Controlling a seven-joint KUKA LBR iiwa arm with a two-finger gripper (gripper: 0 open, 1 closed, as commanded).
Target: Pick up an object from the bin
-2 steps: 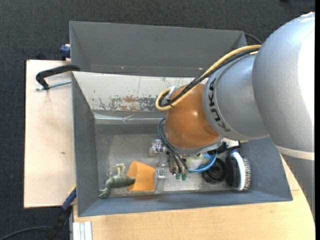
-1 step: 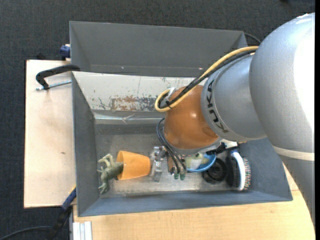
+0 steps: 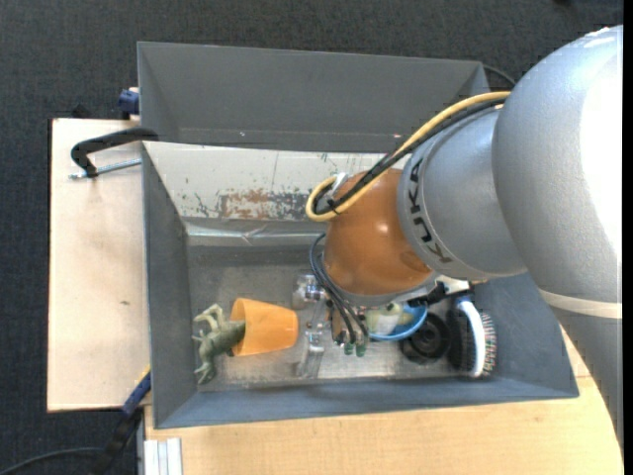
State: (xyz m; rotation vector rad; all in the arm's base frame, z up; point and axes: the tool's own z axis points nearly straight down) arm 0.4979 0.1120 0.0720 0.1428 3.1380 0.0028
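A grey metal bin (image 3: 346, 400) fills my screen from above, and its near floor carries everything loose in it. Toward the near left corner a spiky green plastic toy (image 3: 210, 342) lies against an orange cup (image 3: 265, 328), which is tipped on its side at left of centre. The two are touching.

Just right of the cup, the gripper (image 3: 311, 323) is down close to the floor. Its two metal fingers (image 3: 313, 352) stand well apart, one nearer me and one farther off. I see nothing held between them. The cup's right-hand end lies just beside that gap, so it is the thing nearest the gripper, though I cannot tell whether metal touches it.

Farther right along the near wall, a black round part (image 3: 427, 344) sits beside a black-and-white brush (image 3: 475, 340). The brush stands on edge close to the right wall. Both are partly hidden under the wrist, and I cannot make out whether they touch each other.

Above the gripper, the wrist's orange cover (image 3: 366, 245) blocks my sight of the middle of the floor. A yellow cable (image 3: 435, 122) loops off it and runs back along the big grey arm (image 3: 534, 186), which comes in from the right and hides that side of the bin.

Beyond all this rises the scuffed back wall (image 3: 257, 204), marked with rusty specks.
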